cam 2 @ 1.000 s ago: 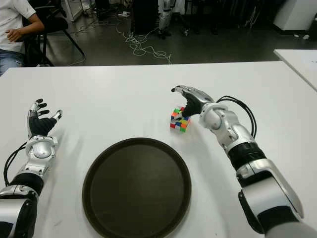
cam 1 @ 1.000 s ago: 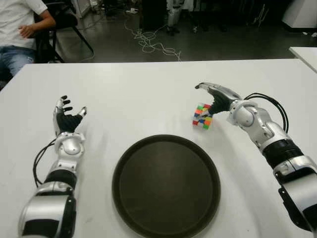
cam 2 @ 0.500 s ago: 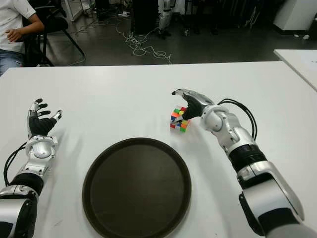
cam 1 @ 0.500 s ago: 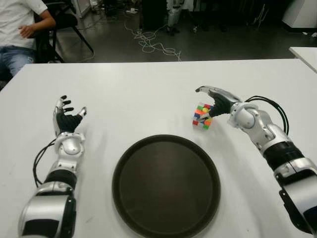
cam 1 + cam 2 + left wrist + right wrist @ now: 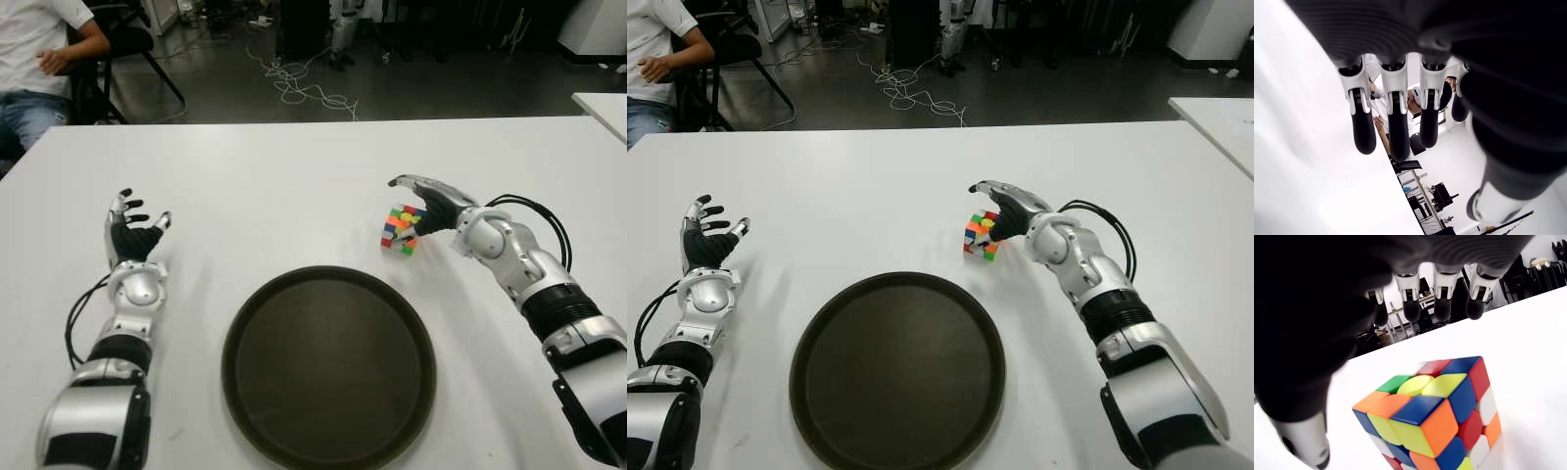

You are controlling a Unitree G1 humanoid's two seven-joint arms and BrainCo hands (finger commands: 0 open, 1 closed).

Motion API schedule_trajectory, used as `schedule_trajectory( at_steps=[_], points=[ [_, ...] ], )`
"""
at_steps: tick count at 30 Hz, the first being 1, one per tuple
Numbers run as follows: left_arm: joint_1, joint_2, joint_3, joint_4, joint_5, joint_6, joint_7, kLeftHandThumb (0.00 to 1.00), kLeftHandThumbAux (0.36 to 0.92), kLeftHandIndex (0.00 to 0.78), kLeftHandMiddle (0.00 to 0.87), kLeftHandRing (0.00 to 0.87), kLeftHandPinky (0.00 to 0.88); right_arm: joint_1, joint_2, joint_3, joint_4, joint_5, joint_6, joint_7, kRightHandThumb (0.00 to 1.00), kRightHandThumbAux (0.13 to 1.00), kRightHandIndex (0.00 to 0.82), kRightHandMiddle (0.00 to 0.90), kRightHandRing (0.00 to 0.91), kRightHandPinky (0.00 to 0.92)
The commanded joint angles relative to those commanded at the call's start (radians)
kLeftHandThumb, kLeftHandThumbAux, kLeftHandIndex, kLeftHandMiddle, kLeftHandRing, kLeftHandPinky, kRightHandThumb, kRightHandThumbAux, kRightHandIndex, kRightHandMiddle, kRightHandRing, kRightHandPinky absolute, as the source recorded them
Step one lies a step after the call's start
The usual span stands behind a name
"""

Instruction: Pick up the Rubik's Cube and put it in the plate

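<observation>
Left eye view: Rubik's Cube (image 5: 401,229) sits on the white tabletop (image 5: 294,186), just beyond the far right rim of the dark round plate (image 5: 328,365), not in it. Cube is scrambled, with green, yellow, orange, red, blue and white stickers, one corner toward the camera. Right robot hand (image 5: 428,204) arches over the cube from its right side, fingers spread above it, thumb close beside it; no closed grip visible. Left robot hand (image 5: 130,235) shows left of the plate, well apart from the cube, palm facing inward, fingers spread, holding nothing.

Right eye view: same layout. A person's sleeve (image 5: 656,34) and a chair (image 5: 735,54) are past the tabletop's far left corner, loose cables (image 5: 911,93) on the floor behind. A second white table edge (image 5: 1215,113) at far right.

Left wrist view: four dark-tipped fingers (image 5: 1396,127) extended straight, nothing between them and the thumb.

Right wrist view: cube (image 5: 1435,416) fills the centre, resting on the tabletop under the hand; fingertips (image 5: 1442,301) hang open beyond it, thumb (image 5: 1303,445) beside its near corner, not clamped.
</observation>
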Motion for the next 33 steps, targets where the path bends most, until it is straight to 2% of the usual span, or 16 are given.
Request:
schedule_trajectory(
  at_steps=[5, 16, 23, 33],
  points=[
    [0.001, 0.002, -0.002, 0.000, 0.006, -0.001, 0.006, 0.088, 0.765, 0.154, 0.230, 0.270, 0.331, 0.003, -0.001, 0.000, -0.001, 0.001, -0.008, -0.002, 0.000, 0.770, 0.027, 0.047, 0.045, 0.021],
    [0.003, 0.001, -0.002, 0.000, 0.008, -0.001, 0.009, 0.101, 0.765, 0.157, 0.209, 0.232, 0.285, -0.009, -0.007, 0.018, 0.011, -0.012, -0.007, 0.025, 0.000, 0.806, 0.023, 0.039, 0.033, 0.008],
    [0.003, 0.002, 0.000, 0.001, 0.006, -0.009, 0.006, 0.101, 0.773, 0.165, 0.240, 0.276, 0.339, -0.016, -0.003, 0.023, 0.020, -0.018, -0.008, 0.021, 0.000, 0.782, 0.030, 0.046, 0.038, 0.013],
    [0.003, 0.003, -0.006, -0.001, 0.014, -0.004, 0.010, 0.083, 0.772, 0.160, 0.247, 0.278, 0.318, -0.021, 0.010, 0.017, 0.032, -0.009, 0.002, 0.021, 0.000, 0.779, 0.030, 0.046, 0.035, 0.002]
  ],
)
